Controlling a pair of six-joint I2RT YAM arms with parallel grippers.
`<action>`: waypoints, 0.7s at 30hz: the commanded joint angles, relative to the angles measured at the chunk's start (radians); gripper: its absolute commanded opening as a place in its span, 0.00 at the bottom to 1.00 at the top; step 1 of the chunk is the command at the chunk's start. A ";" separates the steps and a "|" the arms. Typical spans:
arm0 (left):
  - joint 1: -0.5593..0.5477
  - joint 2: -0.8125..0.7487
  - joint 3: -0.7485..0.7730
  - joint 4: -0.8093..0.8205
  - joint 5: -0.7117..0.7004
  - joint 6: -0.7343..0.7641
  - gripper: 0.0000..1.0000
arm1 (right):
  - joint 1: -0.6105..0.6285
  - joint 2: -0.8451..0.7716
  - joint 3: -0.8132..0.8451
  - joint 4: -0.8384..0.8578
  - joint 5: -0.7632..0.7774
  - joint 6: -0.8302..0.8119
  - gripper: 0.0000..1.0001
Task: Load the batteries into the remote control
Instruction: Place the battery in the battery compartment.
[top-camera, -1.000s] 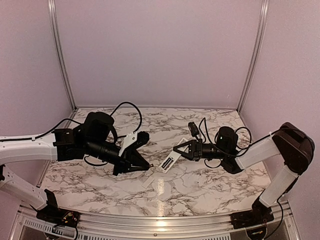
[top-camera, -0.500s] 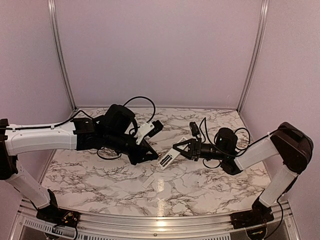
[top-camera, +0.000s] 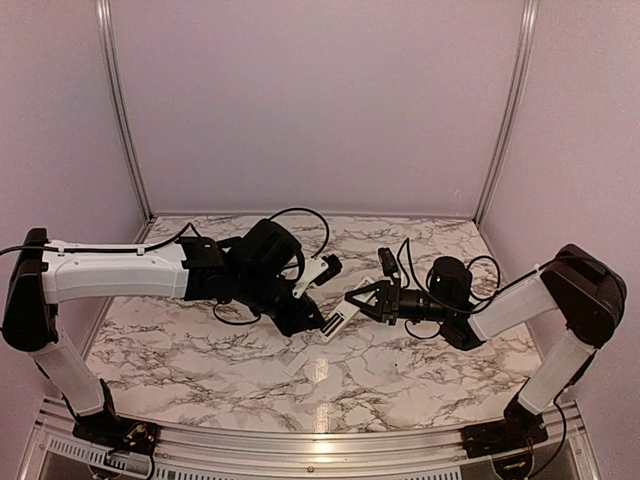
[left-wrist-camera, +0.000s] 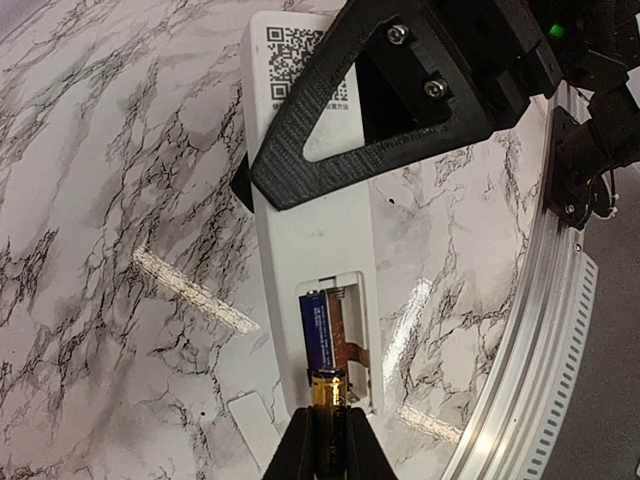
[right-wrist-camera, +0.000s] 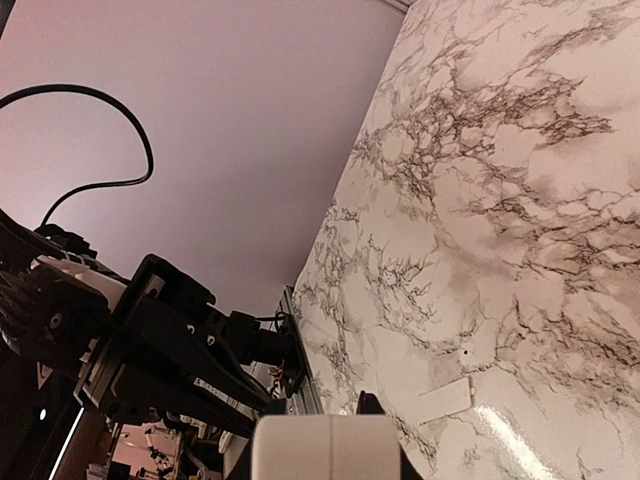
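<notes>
- Brace the remote control (left-wrist-camera: 318, 240), clamped in the right hand (top-camera: 358, 300) above the tabletop (left-wrist-camera: 120, 200), recess up
- Steer the battery (left-wrist-camera: 326, 385) pinched in the left hand (left-wrist-camera: 322, 445) into the free slot beside the seated cell (left-wrist-camera: 316, 330) — level, then press

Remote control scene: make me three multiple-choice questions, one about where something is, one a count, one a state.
1. Where is the cover plate? A on the table beside the remote control; B clipped onto the remote; C leaning on the back wall.
2. How many batteries lie in the compartment? A none; B one; C two.
3. The left tool is: A open, empty; B shut on a battery; C shut on the cover plate.
Answers: 1 A, it lies flat on the marble. 2 B, one blue battery fills one slot. 3 B, it pinches a battery by the compartment.
</notes>
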 joint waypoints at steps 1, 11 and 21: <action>-0.016 0.042 0.053 -0.046 -0.044 -0.007 0.00 | 0.013 0.014 0.030 0.030 0.014 0.010 0.00; -0.035 0.105 0.113 -0.084 -0.082 -0.006 0.00 | 0.014 0.003 0.034 -0.007 0.030 0.000 0.00; -0.049 0.180 0.178 -0.157 -0.156 -0.026 0.00 | 0.014 0.006 0.025 0.007 0.037 0.020 0.00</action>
